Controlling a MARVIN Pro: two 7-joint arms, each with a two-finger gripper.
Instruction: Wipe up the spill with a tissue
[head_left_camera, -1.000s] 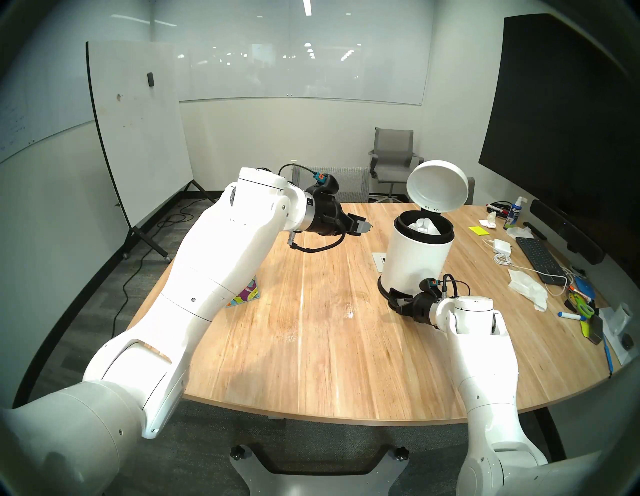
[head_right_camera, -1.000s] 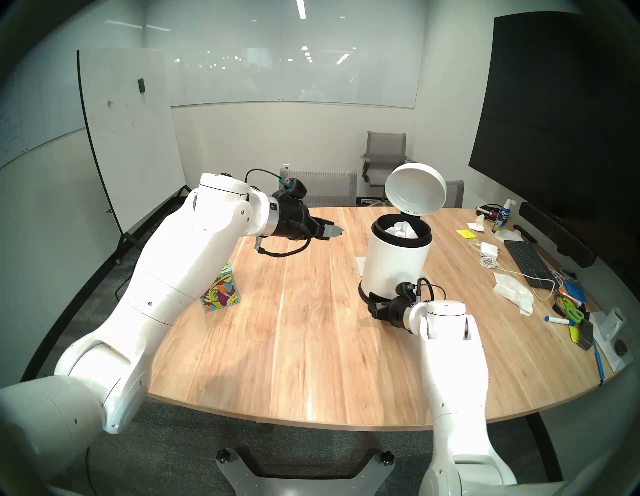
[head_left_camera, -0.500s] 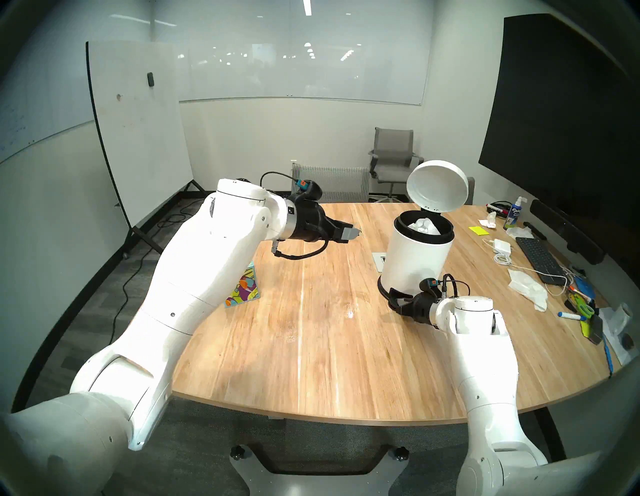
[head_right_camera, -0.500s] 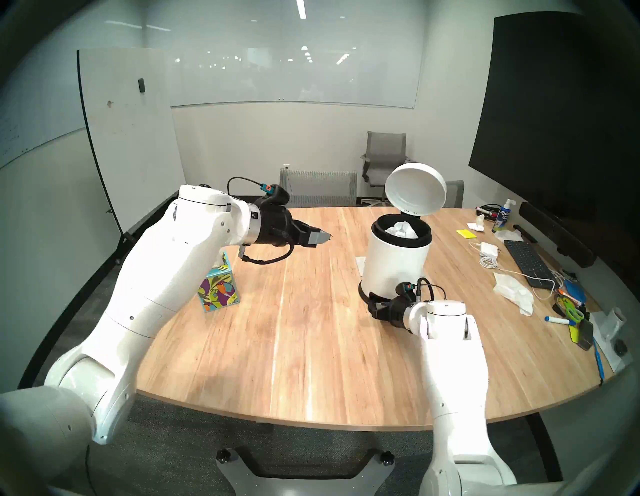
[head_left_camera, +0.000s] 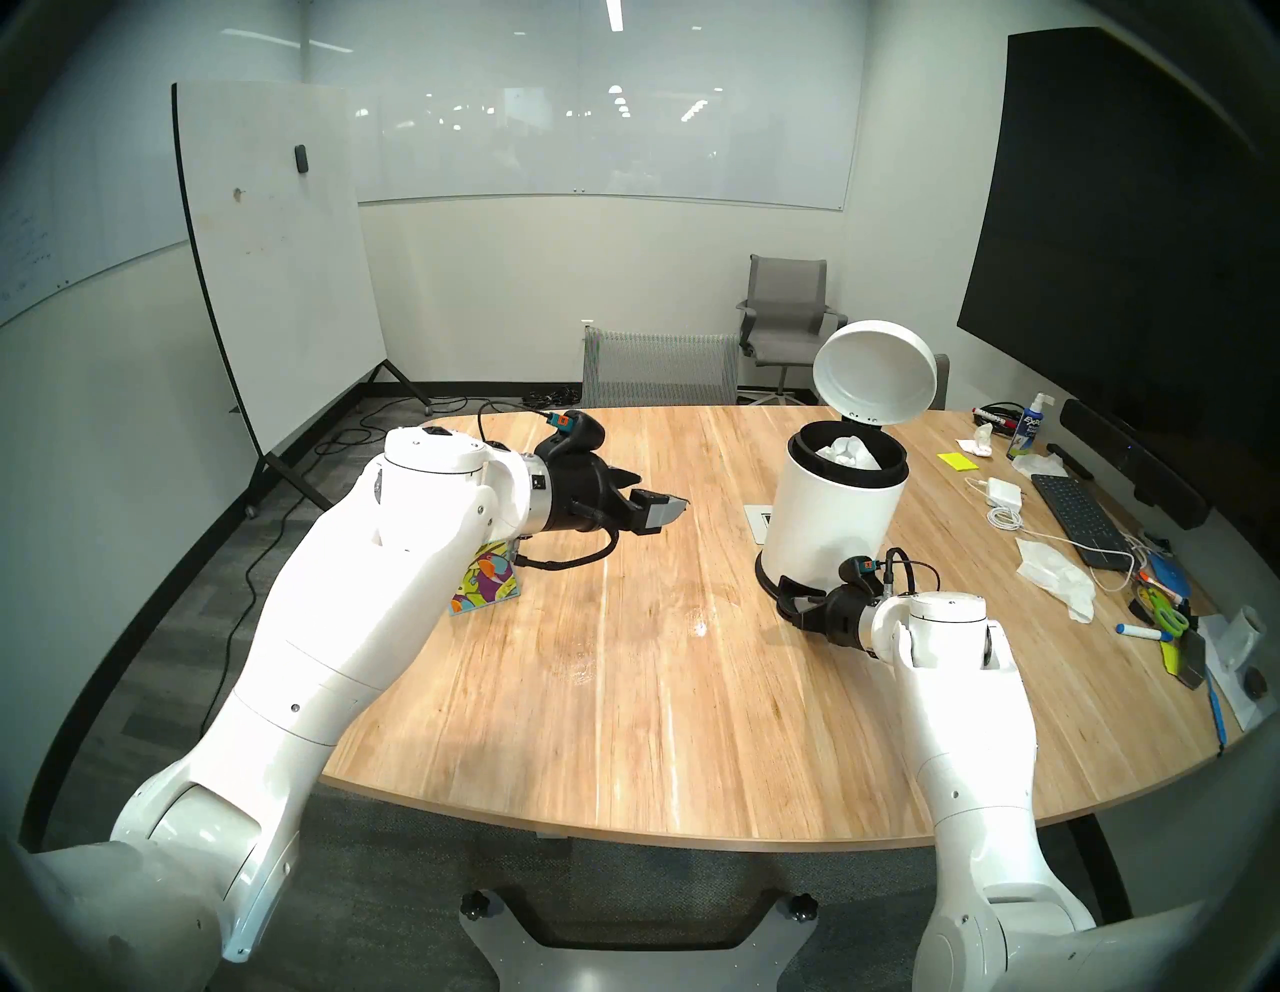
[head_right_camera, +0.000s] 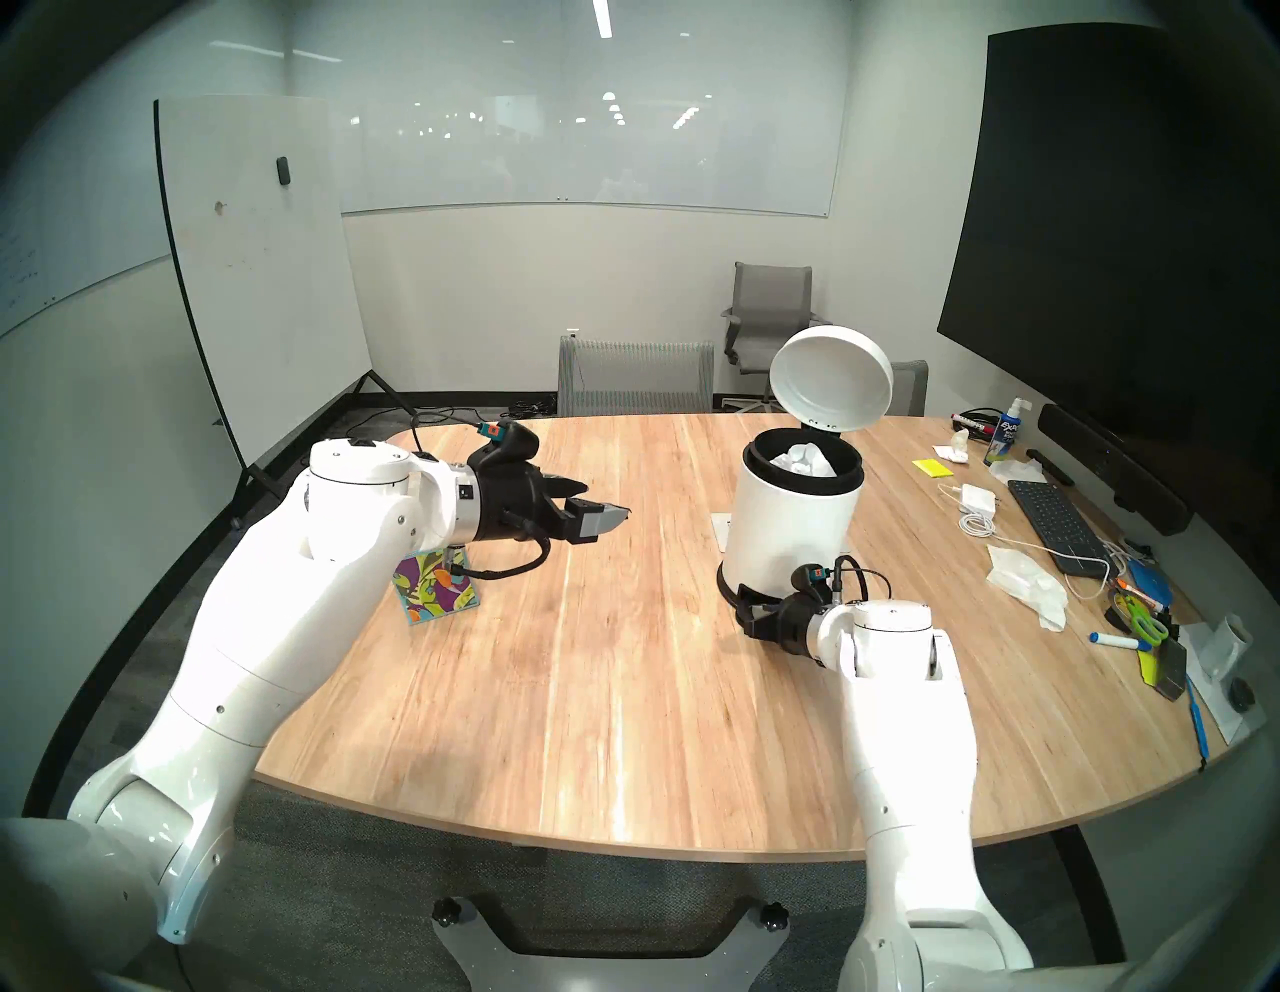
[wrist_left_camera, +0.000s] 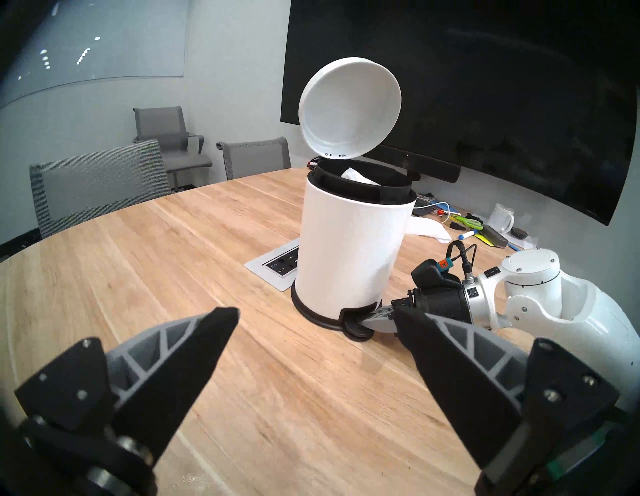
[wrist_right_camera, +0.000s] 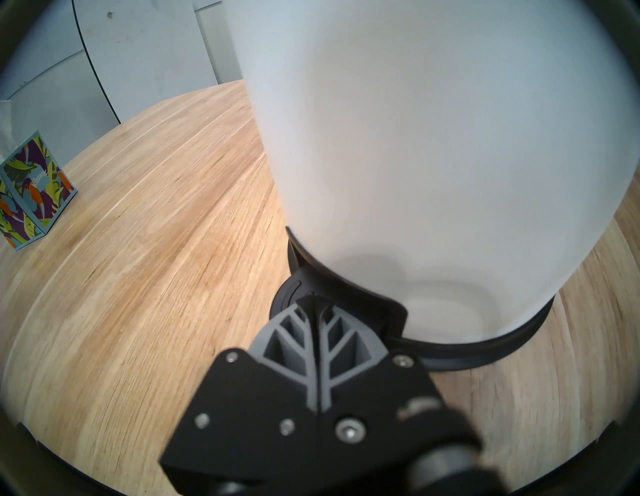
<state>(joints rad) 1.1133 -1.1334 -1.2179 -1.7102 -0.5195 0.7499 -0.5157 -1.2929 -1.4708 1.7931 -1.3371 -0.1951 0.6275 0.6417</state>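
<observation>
Right end effector (wrist_right_camera: 313, 308), nearest the robot: grey ribbed fingers pressed together, nothing between them, tips resting on the black pedal (wrist_left_camera: 356, 327) of the white bin (head_left_camera: 834, 516). Judged risk: the pedal is small, smooth and rounded, so the tips could slide off and the domed lid (head_left_camera: 874, 370) would drop shut; a harder push might also skid the light, smooth-walled cylinder on its black base ring across the counter (head_left_camera: 658, 727). The counter is pale wood planks with streaky grain and a glossy patch mid-surface; no dark spill spots can be made out there, so whether residue remains cannot be told. Left end effector (wrist_left_camera: 318, 311), further out and above the wood: fingers spread wide, empty. Its arm hangs close over the leaf-print tissue box (head_right_camera: 436, 585), a light cardboard cube that a low elbow could knock. Farthest, the tissue (head_left_camera: 848, 452): crumpled soft white paper, sitting inside the bin below the black rim.
</observation>
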